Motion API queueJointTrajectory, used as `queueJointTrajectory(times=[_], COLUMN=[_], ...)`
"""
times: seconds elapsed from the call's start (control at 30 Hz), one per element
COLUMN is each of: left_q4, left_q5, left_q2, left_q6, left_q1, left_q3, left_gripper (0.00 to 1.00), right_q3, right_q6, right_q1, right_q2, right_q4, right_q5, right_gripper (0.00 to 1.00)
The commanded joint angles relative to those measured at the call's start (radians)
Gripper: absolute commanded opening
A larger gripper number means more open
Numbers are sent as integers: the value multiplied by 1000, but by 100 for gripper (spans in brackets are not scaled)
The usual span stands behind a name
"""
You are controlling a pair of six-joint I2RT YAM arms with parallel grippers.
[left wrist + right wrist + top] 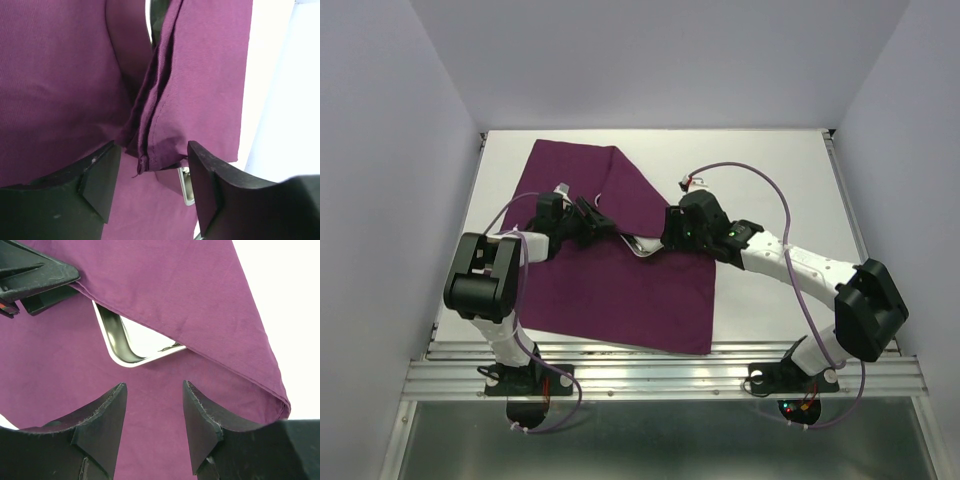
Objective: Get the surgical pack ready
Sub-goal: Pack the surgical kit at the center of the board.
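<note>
Kim: Grippers, status?

Raj: Left gripper [152, 165] has its jaws parted, straddling the drape [60, 75] hem just beside the tray [122, 352]. The hem is not pinched. Right gripper [152, 400] has its jaws apart with nothing between them, hovering over the drape near the tray.

Kim: Counts?

Raj: One drape, one tray, two grippers. The tray sits on the drape and a flap covers most of it, so only one corner and part of the far edge show. White table [770, 170] beyond the tray.

No writing, label, brand mark, number or sign can be read in any view. The large deep-purple cloth drape [620, 290] is plain fabric, and the visible corner of the small shiny rectangular steel tray [120, 342] shows bare, unmarked metal.
</note>
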Motion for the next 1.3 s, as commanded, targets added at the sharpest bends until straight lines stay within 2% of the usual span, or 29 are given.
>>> queueJointTrajectory(times=[0.0,0.23,0.43,0.53,0.63,0.67,0.77,0.8,1.0,1.27], left_q4=[42,39,39,31,24,19,13,7,-10,-15], left_q5=[0,-12,-18,-26,-29,-29,-32,-32,-29,-21], left_q2=[-49,-37,-37,-48,-52,-54,-59,-63,-72,-62], left_q6=[-6,-10,-18,-15,-10,-10,-7,-6,3,11], left_q1=[2,5,8,10,10,10,12,12,12,12], left_q3=[-7,10,21,19,19,19,19,18,10,1], left_gripper=[63,56,46,38,25,19,7,0,0,0], right_q3=[17,22,15,12,5,0,-38,-49,-40,-44], right_q6=[10,8,7,1,8,16,47,60,94,125], right_q1=[2,2,2,2,2,2,2,2,52,52], right_q2=[-6,8,8,17,31,34,38,41,129,221], right_q4=[15,15,13,15,18,24,69,79,78,112], right_q5=[-10,-25,-30,-42,-69,-74,-85,-82,-42,18], right_gripper=[54,54,53,52,51,50,47,45,37,30])
